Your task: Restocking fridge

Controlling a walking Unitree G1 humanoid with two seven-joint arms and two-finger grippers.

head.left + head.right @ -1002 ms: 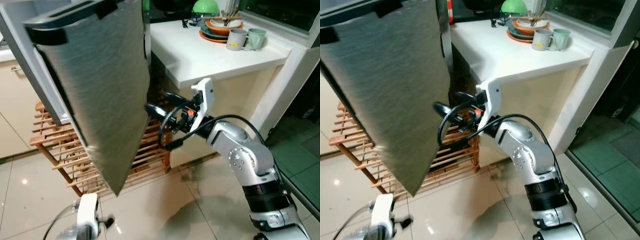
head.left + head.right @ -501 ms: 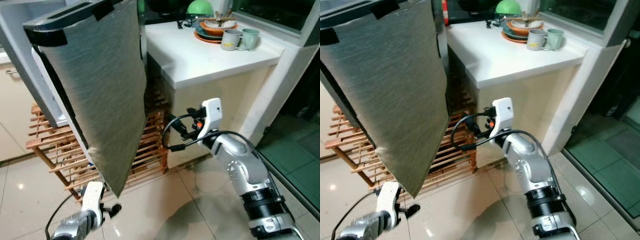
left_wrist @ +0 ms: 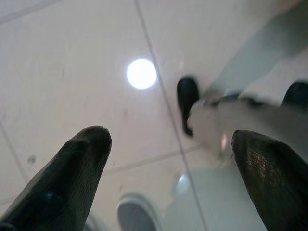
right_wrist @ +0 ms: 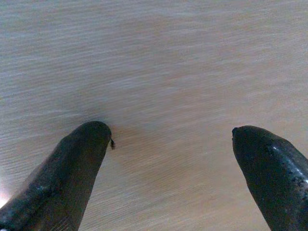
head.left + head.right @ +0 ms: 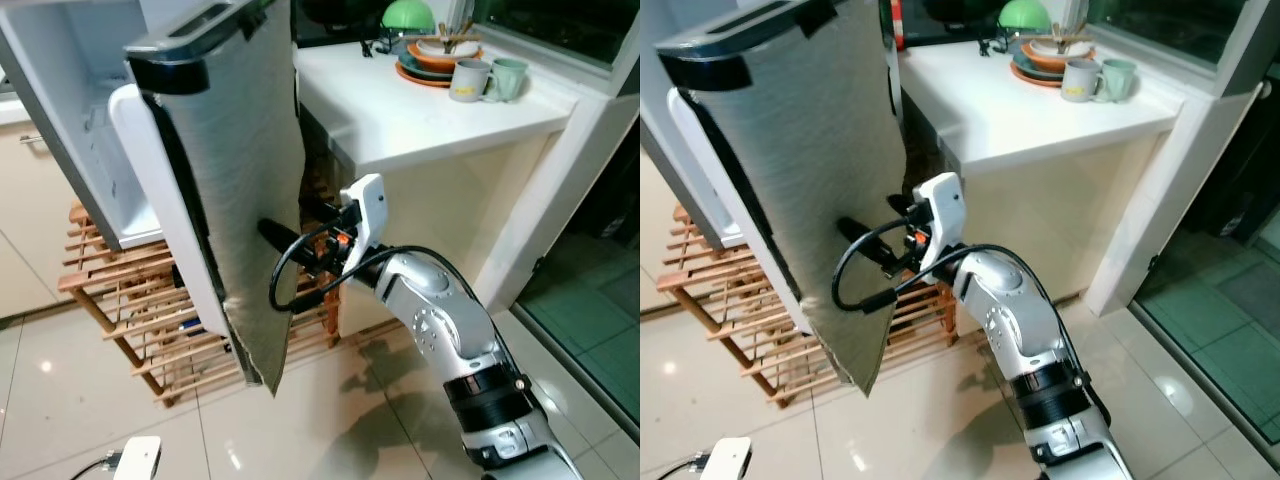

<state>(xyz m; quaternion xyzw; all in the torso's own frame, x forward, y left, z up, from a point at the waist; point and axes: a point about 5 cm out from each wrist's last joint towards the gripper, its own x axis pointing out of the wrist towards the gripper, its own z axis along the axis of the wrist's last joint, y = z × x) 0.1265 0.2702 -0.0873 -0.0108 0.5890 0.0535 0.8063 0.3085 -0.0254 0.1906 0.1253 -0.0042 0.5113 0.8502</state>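
Right tool (image 5: 268,230) spread open, fingertips against the brushed outer face of the fridge door (image 5: 245,200), probably touching. Left tool (image 3: 168,183) open above floor, moving.

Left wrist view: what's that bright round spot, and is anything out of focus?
Left wrist view: the spot is a lamp's glare mirrored in the glossy floor tiles; the open left gripper fingertips look soft, the pale reflection beside them smeared. Right wrist view: fridge door grain evenly lit, slightly soft.
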